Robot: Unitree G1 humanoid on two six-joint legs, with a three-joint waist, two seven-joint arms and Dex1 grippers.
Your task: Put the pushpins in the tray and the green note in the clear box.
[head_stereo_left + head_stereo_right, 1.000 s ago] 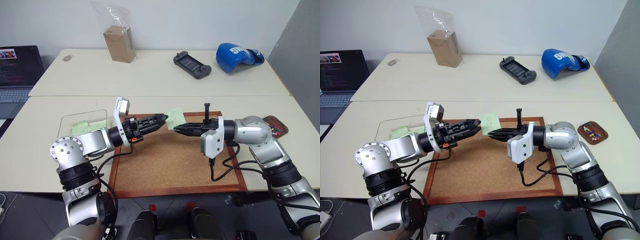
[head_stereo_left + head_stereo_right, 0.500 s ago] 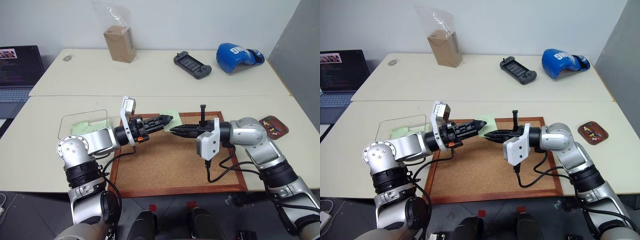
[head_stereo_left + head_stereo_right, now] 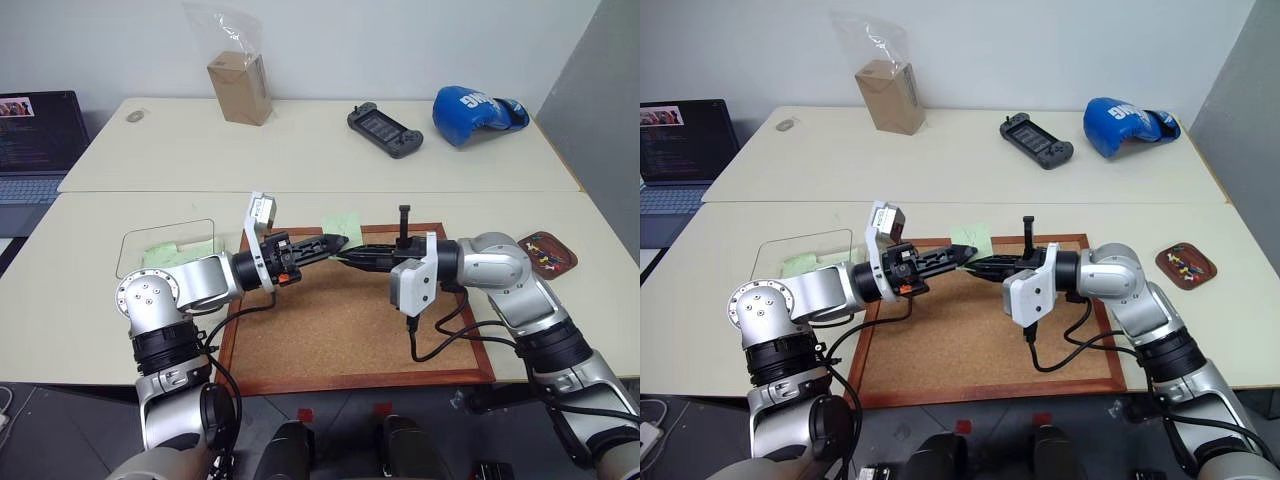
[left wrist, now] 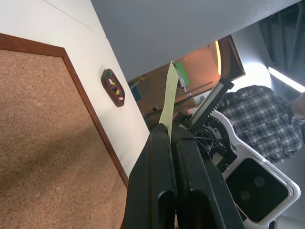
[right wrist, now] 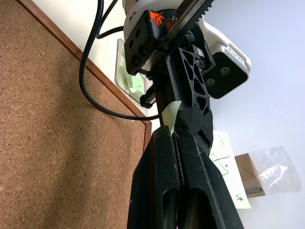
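- My left gripper (image 3: pixel 343 243) has just been closing: a second ago its two black fingers were standing apart, and now they are pressing together on the edge of the small pale green square paper note (image 3: pixel 341 226).
- My right gripper (image 3: pixel 340 258) is keeping its fingers clamped on the same note, so both are pinching it above the far edge of the wooden-framed cork board (image 3: pixel 340 320).
- I am judging this a hand-over: the right must let go before the left carries the note.
- The transparent rectangular plastic box (image 3: pixel 165 248) is sitting off the board's left edge, with overlapping green sheets (image 3: pixel 175 254) inside.
- The small reddish-brown dish (image 3: pixel 547 251) is lying off the right edge, holding several coloured pushpins (image 3: pixel 545 252), too small to count.
- I am counting one board, one box, one dish.
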